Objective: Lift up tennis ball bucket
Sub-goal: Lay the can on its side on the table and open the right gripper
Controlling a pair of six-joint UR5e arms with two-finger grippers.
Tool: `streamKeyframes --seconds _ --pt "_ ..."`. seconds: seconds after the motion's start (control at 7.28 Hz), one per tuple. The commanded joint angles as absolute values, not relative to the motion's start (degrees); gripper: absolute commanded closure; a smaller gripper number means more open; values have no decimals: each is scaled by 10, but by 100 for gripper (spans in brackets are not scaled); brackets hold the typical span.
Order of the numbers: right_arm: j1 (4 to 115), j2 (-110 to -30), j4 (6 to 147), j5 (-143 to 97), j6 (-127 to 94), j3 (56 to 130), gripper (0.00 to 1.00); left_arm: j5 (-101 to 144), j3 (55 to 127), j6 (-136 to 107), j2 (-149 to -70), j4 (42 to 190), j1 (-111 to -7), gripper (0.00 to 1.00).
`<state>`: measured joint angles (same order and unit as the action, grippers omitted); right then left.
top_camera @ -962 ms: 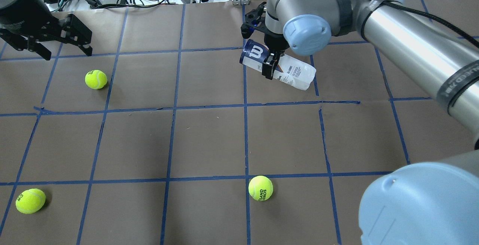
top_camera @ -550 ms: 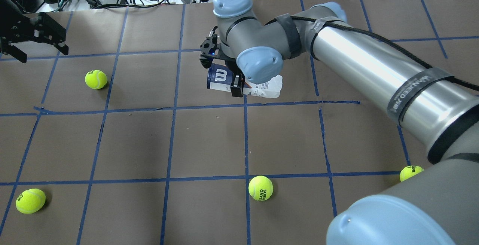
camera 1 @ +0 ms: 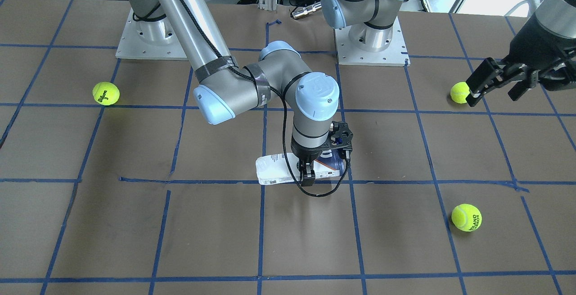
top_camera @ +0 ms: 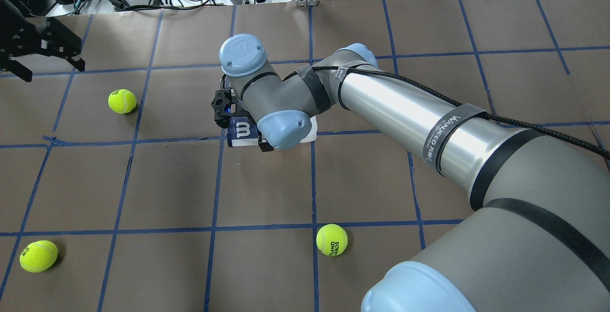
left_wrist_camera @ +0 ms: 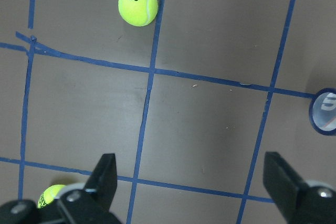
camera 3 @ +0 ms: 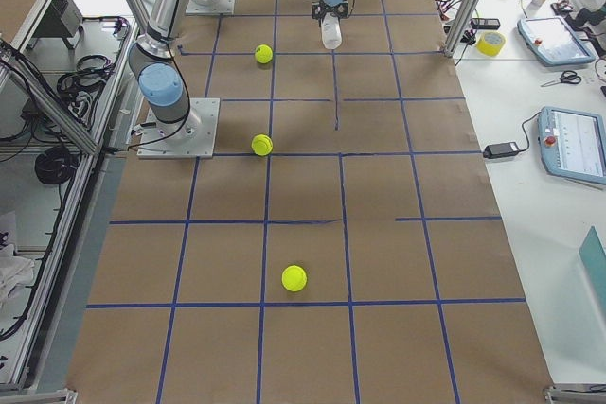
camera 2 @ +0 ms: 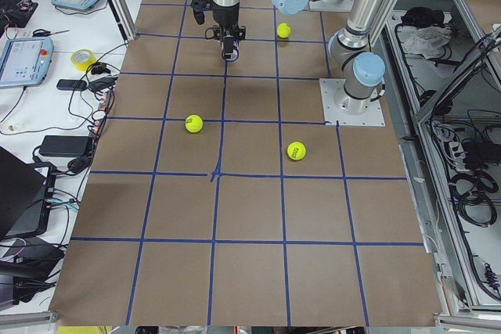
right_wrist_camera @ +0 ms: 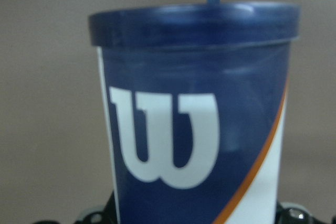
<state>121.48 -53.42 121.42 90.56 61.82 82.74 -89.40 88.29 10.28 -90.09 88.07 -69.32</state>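
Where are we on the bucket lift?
Done: the right hand is shut on the tennis ball bucket, gripping it mid-length with the bucket lying sideways. In hand: the lift. A shadow on the table below the bucket suggests it is clear of the surface, though the height is hard to judge. Left: perhaps more raise. The left hand hangs open off to the side.

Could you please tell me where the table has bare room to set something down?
The squares between the near-left ball and the centre ball lie bare. Crowded: under the right arm, around the tennis ball bucket.
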Motion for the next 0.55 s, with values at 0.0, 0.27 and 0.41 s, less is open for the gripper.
streamKeyframes --seconds 0.0,0.27,0.41 --pt "1215 -530 1215 904 618 826 23 -894 883 103 -901 881 -693 0" --pt "1209 -528 1215 906 618 828 23 -894 884 103 -901 881 -693 0" --pt "1209 -523 1216 909 617 828 22 -894 884 103 -901 881 -693 0"
